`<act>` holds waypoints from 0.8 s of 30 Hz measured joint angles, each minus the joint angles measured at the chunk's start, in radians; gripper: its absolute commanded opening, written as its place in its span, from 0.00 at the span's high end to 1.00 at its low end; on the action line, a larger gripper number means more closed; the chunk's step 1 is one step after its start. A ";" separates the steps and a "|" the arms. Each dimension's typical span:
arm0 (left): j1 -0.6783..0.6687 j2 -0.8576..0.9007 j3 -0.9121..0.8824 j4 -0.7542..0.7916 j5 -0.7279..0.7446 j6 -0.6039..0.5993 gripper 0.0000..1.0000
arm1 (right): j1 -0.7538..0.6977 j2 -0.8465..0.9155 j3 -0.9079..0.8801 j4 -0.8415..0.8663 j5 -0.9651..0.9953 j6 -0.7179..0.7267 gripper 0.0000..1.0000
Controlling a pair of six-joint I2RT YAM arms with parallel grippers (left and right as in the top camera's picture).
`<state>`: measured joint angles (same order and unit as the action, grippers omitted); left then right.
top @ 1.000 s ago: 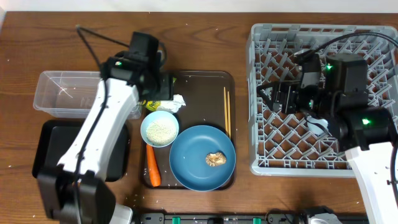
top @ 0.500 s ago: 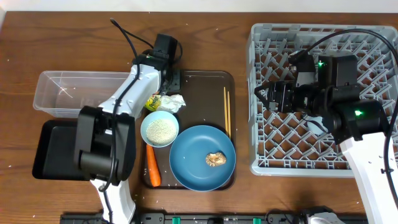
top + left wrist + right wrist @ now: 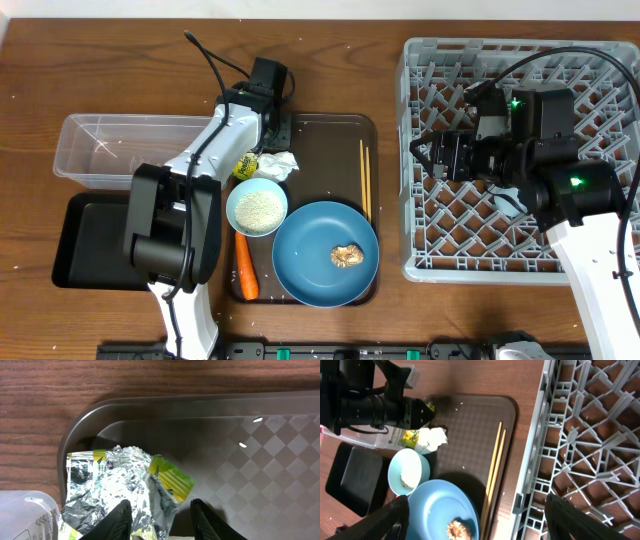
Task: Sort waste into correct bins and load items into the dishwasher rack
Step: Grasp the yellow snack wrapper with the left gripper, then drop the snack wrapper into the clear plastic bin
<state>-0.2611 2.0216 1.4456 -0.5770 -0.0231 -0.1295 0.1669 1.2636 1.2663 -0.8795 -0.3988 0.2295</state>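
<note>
Two dark fingertips are all that shows of the left gripper [image 3: 160,512], at the left wrist view's bottom edge. They are parted around a fold of the yellow-green foil wrapper [image 3: 115,480], itself cropped lower left, in the serving tray's [image 3: 225,420] corner. Rightward, above the dishwasher rack [image 3: 590,435], the right gripper [image 3: 476,505] gapes wide and empty.
</note>
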 measured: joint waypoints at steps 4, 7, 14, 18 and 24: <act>0.000 0.000 0.000 0.008 0.001 0.004 0.60 | 0.000 0.000 0.000 -0.007 0.001 0.000 0.21; 0.000 0.007 0.000 0.020 0.001 0.007 0.68 | 0.000 0.000 0.000 -0.007 0.003 0.000 0.21; 0.000 0.046 0.000 0.013 0.008 0.034 0.94 | 0.000 0.000 0.000 -0.012 0.005 0.000 0.21; 0.000 0.020 0.010 -0.059 0.010 0.036 0.94 | 0.000 0.000 0.000 -0.014 0.006 0.000 0.20; 0.003 -0.186 0.041 -0.159 0.016 0.037 0.94 | 0.000 0.000 0.000 -0.014 0.015 0.000 0.20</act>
<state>-0.2581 1.8359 1.4864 -0.7364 -0.0067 -0.0925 0.1669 1.2633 1.2663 -0.8932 -0.3840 0.2291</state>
